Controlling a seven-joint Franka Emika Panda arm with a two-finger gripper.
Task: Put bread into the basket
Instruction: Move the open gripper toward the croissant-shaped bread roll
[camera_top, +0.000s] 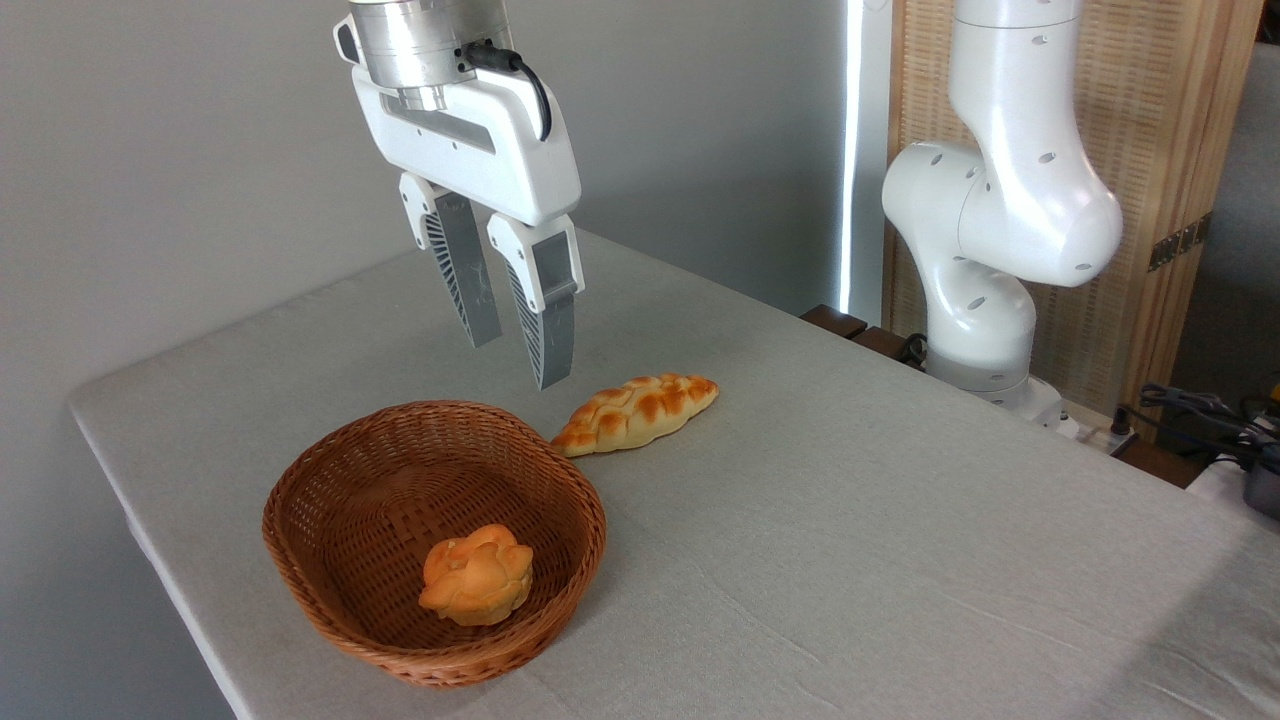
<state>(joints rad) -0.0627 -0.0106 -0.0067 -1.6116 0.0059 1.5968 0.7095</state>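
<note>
While bread (636, 412) lies beside basket (330, 480), hand (518, 360) hovers empty.

Plain grey wall (180, 150) behind. Grey cloth covers the surface (850, 520). Bright strip of daylight (852, 150) beside a woven wooden screen (1170, 100) at right.

The basket (350, 520) is rough woven wicker; the tablecloth (850, 520) matt grey cloth; the arm (1010, 200) glossy white plastic.
</note>
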